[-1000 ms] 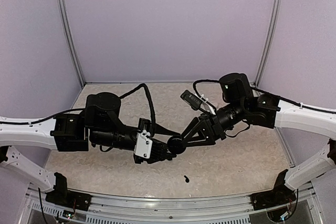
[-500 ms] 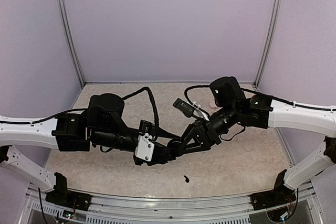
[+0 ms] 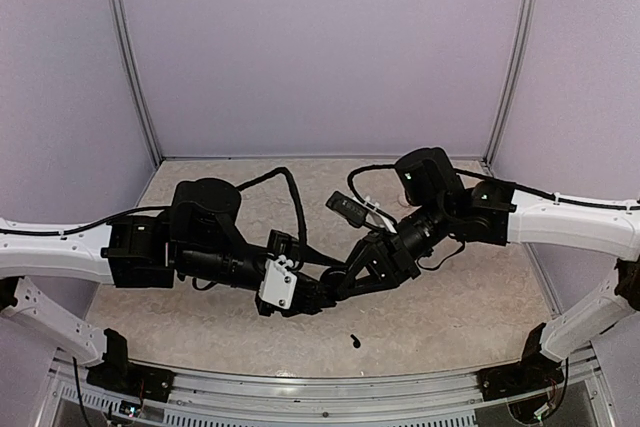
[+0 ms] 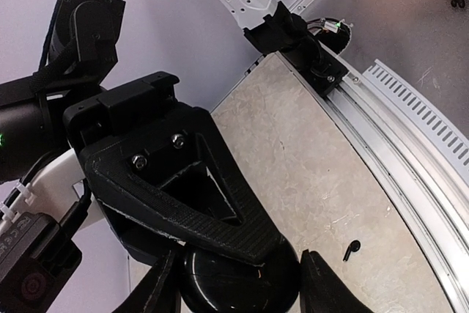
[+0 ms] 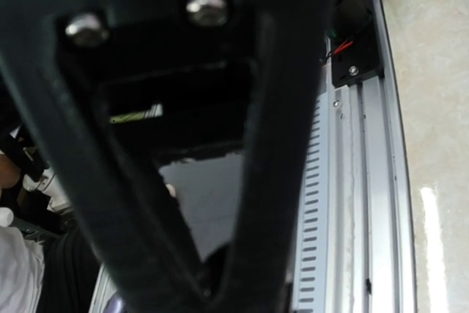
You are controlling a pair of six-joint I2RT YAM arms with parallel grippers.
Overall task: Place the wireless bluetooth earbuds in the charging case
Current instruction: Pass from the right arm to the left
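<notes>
1. One earbud (image 3: 354, 340) is seen lying on the table (image 3: 450, 317), apart from both arms.
2. The charging case (image 4: 234, 287) is pinched by the left gripper (image 3: 318, 298).
3. The right gripper (image 3: 341, 286) is held directly over the case; whether its jaws are spread or closed cannot be told.

I have the charging case (image 4: 220, 291) between the fingers (image 4: 163, 287) of my left gripper (image 3: 318, 297) at mid-table (image 3: 450, 317), where the right gripper (image 3: 345, 282) meets it from the right. One earbud (image 3: 354, 339) lies on the table nearer me and slightly right, before the rail (image 3: 330, 379).
</notes>
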